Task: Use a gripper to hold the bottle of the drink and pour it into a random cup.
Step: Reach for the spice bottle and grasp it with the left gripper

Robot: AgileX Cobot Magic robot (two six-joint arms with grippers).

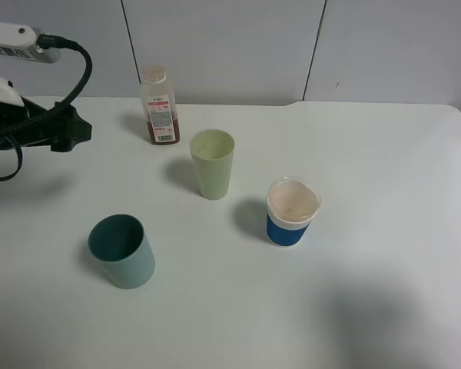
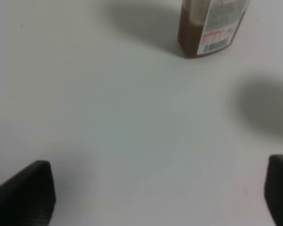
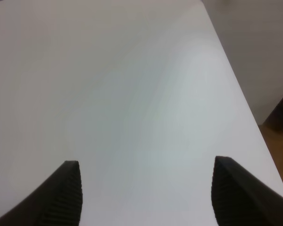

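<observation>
Nearest the onlooker, a squat dark teal cup (image 1: 121,250) stands upright on the white table (image 1: 384,154), its mouth open and its interior dark. Farther back and to the right stands a blue-banded white cup (image 1: 293,211), upright, with a pale inside. Behind and between these two stands the tall light-green cup (image 1: 213,163), upright and well apart from both.

Beyond it, near the table's far edge, is the bottle (image 1: 159,105): upright, pale cap on, brown liquid in its lower part, and a white-and-red label with a barcode facing forward. It stands just behind and left of the light-green cup, not touching it.

At the far left, level with the bottle, hangs the left gripper (image 1: 73,129). It points toward the bottle and is well short of it. The left wrist view shows its black fingers (image 2: 28,193) spread wide with only bare table between them and the bottle (image 2: 210,26) ahead.

The right gripper (image 3: 146,197) appears only in its own wrist view. Its jaws are likewise spread wide over bare table, near the table's edge. A pale wall (image 1: 230,46) closes the scene behind.
</observation>
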